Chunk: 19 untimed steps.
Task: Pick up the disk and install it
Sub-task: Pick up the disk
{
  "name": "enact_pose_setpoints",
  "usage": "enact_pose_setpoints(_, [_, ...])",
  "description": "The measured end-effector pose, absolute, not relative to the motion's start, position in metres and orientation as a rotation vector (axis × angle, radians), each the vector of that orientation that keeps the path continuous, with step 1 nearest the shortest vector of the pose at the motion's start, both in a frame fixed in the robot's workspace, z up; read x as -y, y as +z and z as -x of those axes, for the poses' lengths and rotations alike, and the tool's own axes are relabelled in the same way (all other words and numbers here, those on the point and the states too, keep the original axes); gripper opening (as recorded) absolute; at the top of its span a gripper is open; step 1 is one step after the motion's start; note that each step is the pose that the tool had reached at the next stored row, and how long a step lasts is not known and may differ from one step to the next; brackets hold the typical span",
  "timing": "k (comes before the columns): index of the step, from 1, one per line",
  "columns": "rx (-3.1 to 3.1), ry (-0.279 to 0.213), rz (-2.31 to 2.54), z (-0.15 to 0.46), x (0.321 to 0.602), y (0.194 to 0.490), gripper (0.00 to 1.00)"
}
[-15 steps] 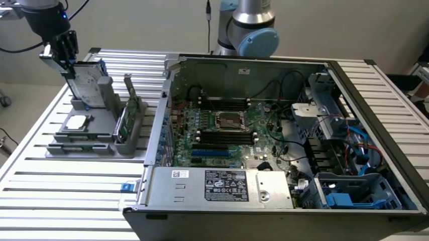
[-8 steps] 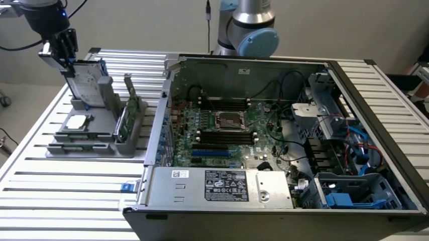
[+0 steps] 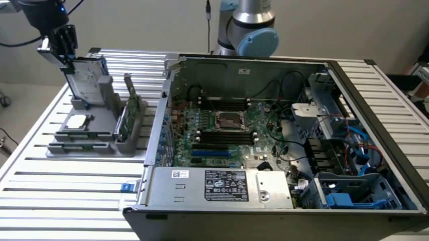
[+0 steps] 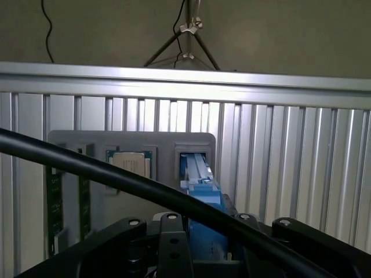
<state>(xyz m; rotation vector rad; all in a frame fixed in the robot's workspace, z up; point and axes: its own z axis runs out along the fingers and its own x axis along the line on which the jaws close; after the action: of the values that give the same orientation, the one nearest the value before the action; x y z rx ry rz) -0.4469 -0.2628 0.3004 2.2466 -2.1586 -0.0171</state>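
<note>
Gripper, black and two-fingered, is at ten o'clock of the open black computer case. Its fingers are pinched on the upper end of the disk, a flat silver-grey hard drive in a blue plastic carrier. The disk stands nearly upright, lower end in a slot of the grey plastic parts holder on the slatted aluminium table.

Judgement: the pick-up is in hand. The pull should run straight along the slot without twisting, clear of the thin green circuit card at the disk's three o'clock.

The lower end is not yet free of the slot. In the wrist view a thick black cable crosses the holder, and the fingertip contact is hidden.
</note>
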Motion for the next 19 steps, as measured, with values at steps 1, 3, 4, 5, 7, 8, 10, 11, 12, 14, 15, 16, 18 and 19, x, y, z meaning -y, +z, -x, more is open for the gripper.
enact_pose_setpoints(1, [2.160,-0.014,-2.248,0.4469,0.2625,0.3011,0.33])
enact_pose_setpoints(3, [2.161,-0.010,-2.249,0.4469,0.2619,0.3036,0.33])
enact_pose_setpoints(4, [2.162,-0.007,-2.250,0.4469,0.2616,0.3049,0.33])
enact_pose_setpoints(5, [2.163,-0.005,-2.251,0.4469,0.2613,0.3057,0.33])
enact_pose_setpoints(7, [2.167,0.003,-2.255,0.4469,0.2612,0.3057,0.33])
enact_pose_setpoints(8, [2.169,0.008,-2.257,0.4469,0.2612,0.3056,0.33])
enact_pose_setpoints(10, [2.174,0.021,-2.263,0.4469,0.2611,0.3050,0.33])
enact_pose_setpoints(11, [2.177,0.028,-2.265,0.4470,0.2611,0.3046,0.33])
enact_pose_setpoints(12, [2.179,0.032,-2.267,0.4471,0.2611,0.3041,0.33])
enact_pose_setpoints(14, [2.182,0.038,-2.270,0.4475,0.2611,0.3035,0.33])
enact_pose_setpoints(15, [2.182,0.040,-2.271,0.4477,0.2611,0.3032,0.33])
enact_pose_setpoints(16, [2.183,0.042,-2.271,0.4477,0.2611,0.3031,0.33])
enact_pose_setpoints(18, [2.183,0.043,-2.272,0.4480,0.2611,0.3031,0.33])
enact_pose_setpoints(19, [2.184,0.043,-2.272,0.4482,0.2611,0.3031,0.33])
